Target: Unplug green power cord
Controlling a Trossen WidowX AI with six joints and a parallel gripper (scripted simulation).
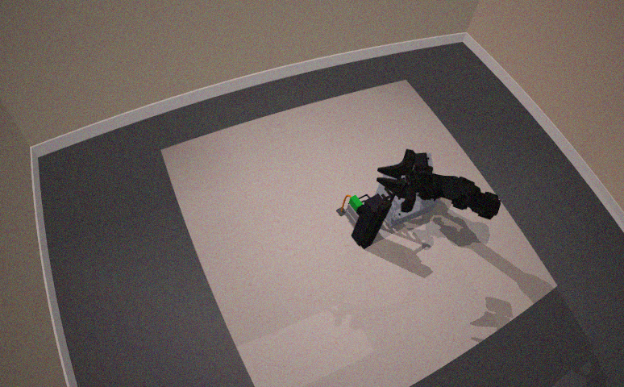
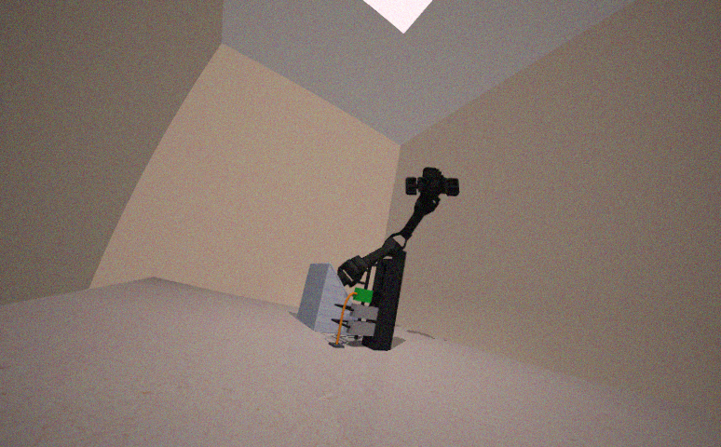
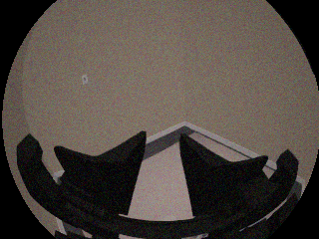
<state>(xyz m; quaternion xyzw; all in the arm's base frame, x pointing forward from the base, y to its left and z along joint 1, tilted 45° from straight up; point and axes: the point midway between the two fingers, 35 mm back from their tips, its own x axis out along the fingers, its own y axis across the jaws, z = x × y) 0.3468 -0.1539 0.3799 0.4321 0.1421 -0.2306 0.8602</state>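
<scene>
Green plug sits seated in the upright black power strip, well below my hand, its orange cord drooping to the desk. I judge the plug's axis runs sideways out of the strip. My hand hangs high, partly spread, holding nothing, with open room around it.

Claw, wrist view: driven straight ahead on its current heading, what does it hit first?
Probably the bare wall, just above the floor's corner rim. Nothing shows between the claw and it, and the claw is open and empty. The green plug sits below, off this line. Depth is unclear.
</scene>
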